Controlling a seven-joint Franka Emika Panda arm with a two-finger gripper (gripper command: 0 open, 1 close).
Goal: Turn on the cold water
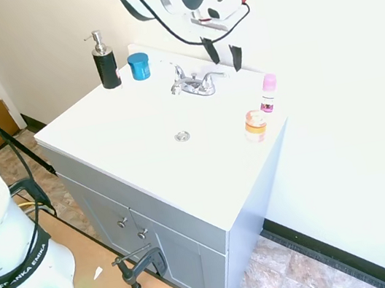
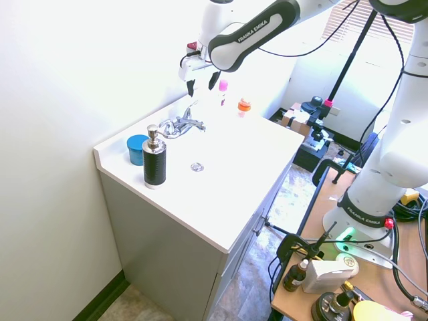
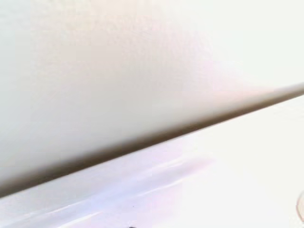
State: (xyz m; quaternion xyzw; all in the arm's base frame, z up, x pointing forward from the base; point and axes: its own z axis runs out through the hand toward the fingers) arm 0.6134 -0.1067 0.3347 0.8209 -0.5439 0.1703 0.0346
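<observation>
Firstly, the first exterior view: one white vanity worktop (image 1: 125, 137) with a moulded basin and one round metal drain (image 1: 182, 137). One chrome faucet (image 1: 193, 83) stands at the back edge and carries two small shiny chrome levers; the cold-water lever (image 1: 214, 77) lies right of the spout, the matching chrome lever (image 1: 177, 85) left of it. No water runs. The arm's black two-finger claw (image 1: 223, 54) hangs above and just behind the cold-water lever, apart from it, its fingers spread with a clear gap and holding nothing. Also on the worktop: one black soap dispenser with a silver pump (image 1: 105, 62), one blue round jar (image 1: 140, 66), one pink-capped small bottle (image 1: 268, 93) and one orange-lidded low tub (image 1: 254, 125).

Second exterior view: the same worktop (image 2: 227, 200) seen from the opposite side. The claw (image 2: 201, 83) hovers above the faucet (image 2: 179, 125), fingers parted and empty, near the wall. The cold-water lever (image 2: 191, 107) is the farther one, below the claw. One dispenser (image 2: 154, 159), one blue jar (image 2: 138, 148), one pink-capped bottle (image 2: 223, 89), one orange-lidded tub (image 2: 244, 104) and one drain (image 2: 196, 167) are seen.

Wrist view: only the pale wall and the white back ledge of the worktop (image 3: 190, 190), out of focus.
</observation>
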